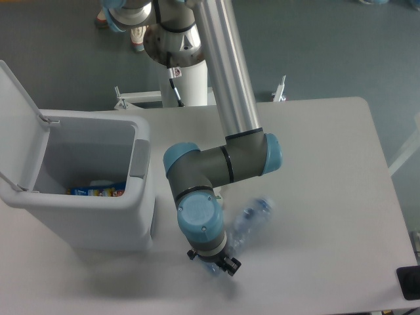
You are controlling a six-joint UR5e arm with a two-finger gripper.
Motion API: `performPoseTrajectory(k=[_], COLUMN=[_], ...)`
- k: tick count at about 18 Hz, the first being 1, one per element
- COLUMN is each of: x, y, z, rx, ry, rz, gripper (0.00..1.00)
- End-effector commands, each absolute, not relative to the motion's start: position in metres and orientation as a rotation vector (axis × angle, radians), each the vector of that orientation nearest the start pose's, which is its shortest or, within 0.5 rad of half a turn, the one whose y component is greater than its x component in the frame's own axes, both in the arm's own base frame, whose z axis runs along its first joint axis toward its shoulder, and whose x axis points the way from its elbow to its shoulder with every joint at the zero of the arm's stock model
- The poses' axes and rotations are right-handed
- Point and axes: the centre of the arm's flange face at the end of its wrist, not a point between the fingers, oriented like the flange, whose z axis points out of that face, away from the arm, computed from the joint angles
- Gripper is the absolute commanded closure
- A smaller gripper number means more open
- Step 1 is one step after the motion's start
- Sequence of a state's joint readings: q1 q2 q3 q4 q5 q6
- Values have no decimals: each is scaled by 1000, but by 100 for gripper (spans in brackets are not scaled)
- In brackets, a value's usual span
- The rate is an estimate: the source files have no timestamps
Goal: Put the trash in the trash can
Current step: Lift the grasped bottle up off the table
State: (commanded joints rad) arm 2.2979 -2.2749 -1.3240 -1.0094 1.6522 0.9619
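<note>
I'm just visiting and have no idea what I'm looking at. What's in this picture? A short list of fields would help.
Machine: one robot arm reaching down over a white table
Gripper: black fingers at the end of the wrist, partly open
Bottle: clear plastic, lying on the table, one end under the wrist
Trash can: on the table's left side, lid swung open
Inside the can: a blue and orange wrapper
Paper wad: not visible
</note>
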Motion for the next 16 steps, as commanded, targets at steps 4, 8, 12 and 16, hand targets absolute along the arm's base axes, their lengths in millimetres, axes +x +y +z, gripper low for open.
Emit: performPoseTrajectory(k=[4,8,12,16], x=[-430,-464,-472,-453], y=[635,642,639,622], z=[292,382,438,539], rx=[-2958,-2591,-2313,-2124], ry=[106,-350,-442,-322], rz=[233,85,-55,-140], gripper=[100,100,100,100])
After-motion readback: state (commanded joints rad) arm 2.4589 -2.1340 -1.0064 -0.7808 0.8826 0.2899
